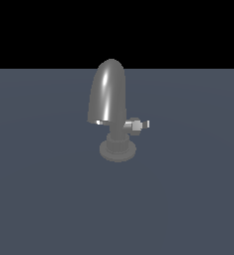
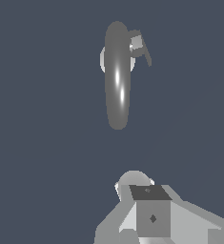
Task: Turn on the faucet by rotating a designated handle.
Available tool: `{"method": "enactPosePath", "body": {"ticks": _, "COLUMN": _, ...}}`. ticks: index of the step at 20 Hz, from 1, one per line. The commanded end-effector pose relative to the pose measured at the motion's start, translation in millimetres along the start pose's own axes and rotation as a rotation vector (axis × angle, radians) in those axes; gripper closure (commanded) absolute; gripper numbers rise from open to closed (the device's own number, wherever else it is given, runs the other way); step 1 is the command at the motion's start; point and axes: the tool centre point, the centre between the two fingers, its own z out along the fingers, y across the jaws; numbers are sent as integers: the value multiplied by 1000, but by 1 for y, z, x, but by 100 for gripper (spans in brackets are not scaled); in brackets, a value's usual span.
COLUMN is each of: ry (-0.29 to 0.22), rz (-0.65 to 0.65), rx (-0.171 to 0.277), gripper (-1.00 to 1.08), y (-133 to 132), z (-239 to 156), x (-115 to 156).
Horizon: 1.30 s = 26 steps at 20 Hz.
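A glossy dark-grey faucet point(image 1: 110, 104) is standing upright near the middle of a plain blue-grey floor point(image 1: 39, 199), well away from every edge that is showing. Reading the exterior view from left to right: bare floor is filling the left side; then comes the faucet, with its tall bullet-shaped spout rising above a short neck and a round stepped base that is sitting flat on the floor; then, just off the neck toward the exterior view's right, the handle point(image 1: 138, 125) is sticking out sideways as a small grey stub with a lighter silver-white tip; beyond it, bare floor again. No arm is appearing in the exterior view. In the wrist view the camera is looking down on the faucet point(image 2: 117, 76) from above, with the handle point(image 2: 138, 45) showing beside the spout's far end, and the pale blocky body of the gripper point(image 2: 151, 214) is sitting well apart from it, touching nothing. Its fingers are not clearly showing, so whether the jaws are spread or closed cannot be told. The work seems to be at the approach step, with no contact made. The next move likely calls for travelling to the handle's side of the neck, avoiding the big spout, and meeting the small stub squarely enough to swing it around.
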Motion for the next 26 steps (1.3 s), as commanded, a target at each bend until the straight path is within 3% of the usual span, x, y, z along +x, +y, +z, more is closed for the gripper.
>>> {"method": "enactPosePath", "body": {"ticks": 1, "ry": -42, "rz": 39, "rx": 21, "gripper": 108, "y": -2, "z": 0, "x": 12}}
{"method": "enactPosePath", "body": {"ticks": 26, "ry": -520, "rz": 483, "rx": 258, "gripper": 108, "y": 1, "z": 31, "x": 143}}
